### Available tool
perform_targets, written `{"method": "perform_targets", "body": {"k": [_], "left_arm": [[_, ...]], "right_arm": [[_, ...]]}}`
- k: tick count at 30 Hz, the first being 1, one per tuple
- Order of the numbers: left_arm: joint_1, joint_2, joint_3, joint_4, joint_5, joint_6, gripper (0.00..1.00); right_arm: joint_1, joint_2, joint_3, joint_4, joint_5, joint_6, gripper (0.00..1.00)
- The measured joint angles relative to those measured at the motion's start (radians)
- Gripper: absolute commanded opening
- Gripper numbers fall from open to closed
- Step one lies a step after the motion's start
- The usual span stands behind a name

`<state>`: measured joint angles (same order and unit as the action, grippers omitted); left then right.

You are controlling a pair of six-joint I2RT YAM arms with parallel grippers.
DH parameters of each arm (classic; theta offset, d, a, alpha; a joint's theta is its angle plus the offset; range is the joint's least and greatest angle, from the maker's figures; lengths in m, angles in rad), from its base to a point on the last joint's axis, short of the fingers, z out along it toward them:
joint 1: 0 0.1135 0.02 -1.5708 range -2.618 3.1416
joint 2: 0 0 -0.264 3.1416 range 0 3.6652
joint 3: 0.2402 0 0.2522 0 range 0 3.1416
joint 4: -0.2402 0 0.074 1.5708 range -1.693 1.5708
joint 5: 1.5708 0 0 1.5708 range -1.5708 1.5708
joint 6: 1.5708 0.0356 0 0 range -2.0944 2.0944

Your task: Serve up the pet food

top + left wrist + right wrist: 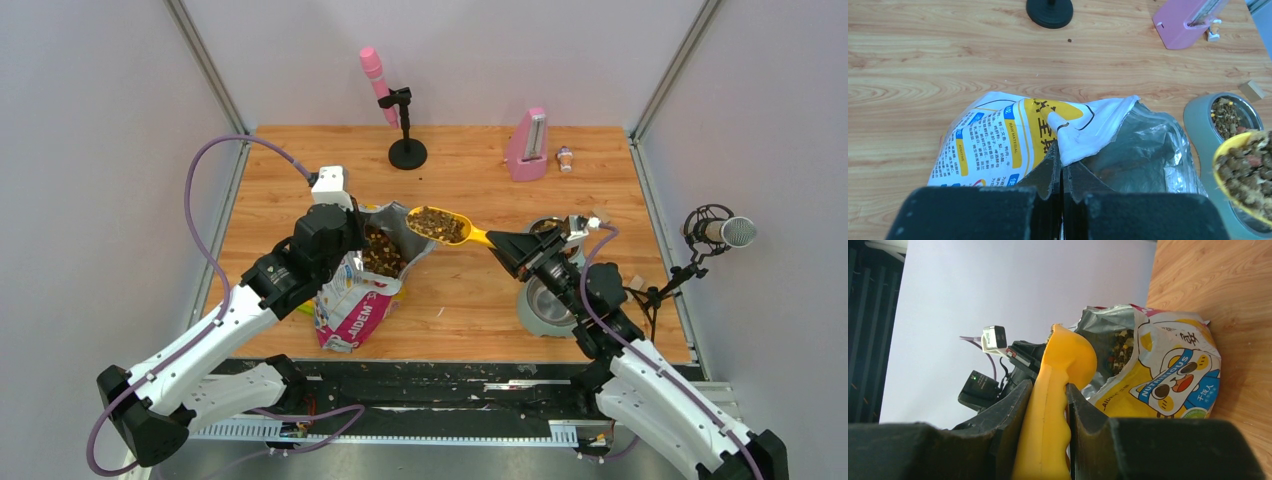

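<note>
The printed pet food bag stands open at the table's left middle, with brown kibble showing inside. My left gripper is shut on the bag's torn top edge, pinching the white flap. A yellow scoop heaped with pet food hovers level between the bag and the bowls. Its handle is clamped in my right gripper, which is shut on it. The grey feeder with metal bowls sits under my right arm. Its far bowl holds some kibble.
A pink microphone on a black stand and a pink metronome stand at the back. Another microphone is at the right edge. A small wooden block lies by the feeder. Stray kibble dots the wood.
</note>
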<state>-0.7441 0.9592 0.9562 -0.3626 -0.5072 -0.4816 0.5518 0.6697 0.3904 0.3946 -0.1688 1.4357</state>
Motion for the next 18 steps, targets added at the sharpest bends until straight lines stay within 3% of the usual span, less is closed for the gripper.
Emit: {"method": "perform_targets", "body": {"k": [18], "left_arm": [[0.0, 0.004, 0.0, 0.003, 0.001, 0.0, 0.0]], "right_arm": [[-0.004, -0.446, -0.031, -0.296, 0.327, -0.077, 0.0]]}}
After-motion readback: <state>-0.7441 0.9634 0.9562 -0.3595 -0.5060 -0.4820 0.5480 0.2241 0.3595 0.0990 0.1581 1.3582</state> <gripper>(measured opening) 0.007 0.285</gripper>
